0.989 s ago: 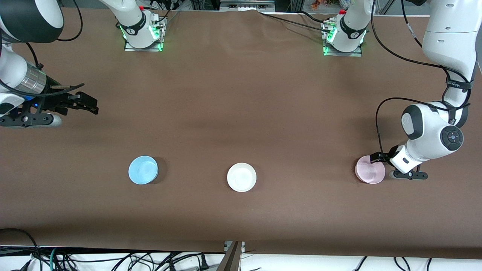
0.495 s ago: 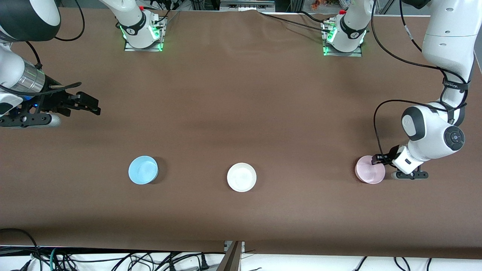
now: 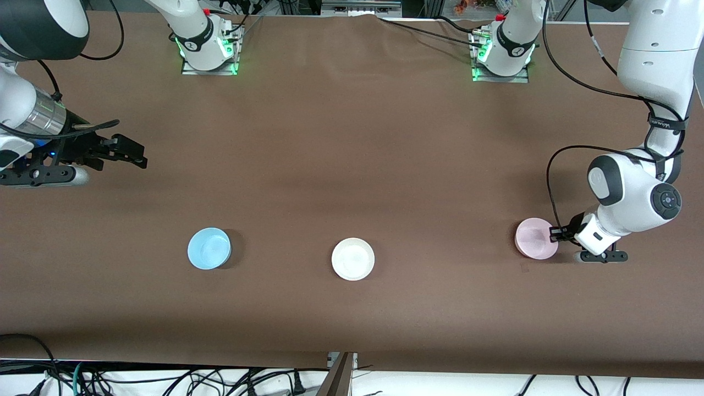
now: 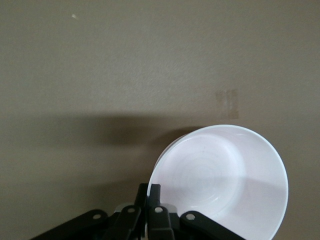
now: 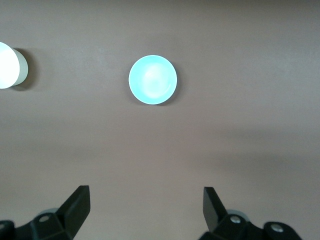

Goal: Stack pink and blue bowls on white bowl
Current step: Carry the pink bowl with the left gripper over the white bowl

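The pink bowl [image 3: 535, 238] is toward the left arm's end of the table, tilted and lifted a little off the cloth. My left gripper [image 3: 556, 235] is shut on its rim; in the left wrist view the bowl [image 4: 225, 182] looks whitish with the fingers [image 4: 150, 197] pinched on its edge. The white bowl [image 3: 352, 258] sits mid-table. The blue bowl [image 3: 209, 248] sits toward the right arm's end, and shows in the right wrist view [image 5: 153, 79]. My right gripper [image 3: 135, 154] is open and empty, waiting high over the right arm's end of the table.
The brown cloth [image 3: 352, 165] covers the table. The arm bases [image 3: 209, 49] stand along the edge farthest from the front camera. Cables hang below the table's near edge. The white bowl shows at the edge of the right wrist view [image 5: 7, 65].
My left gripper has closed on the pink bowl's rim and raised it slightly, shifting it a little toward the white bowl. The right arm has hardly moved.
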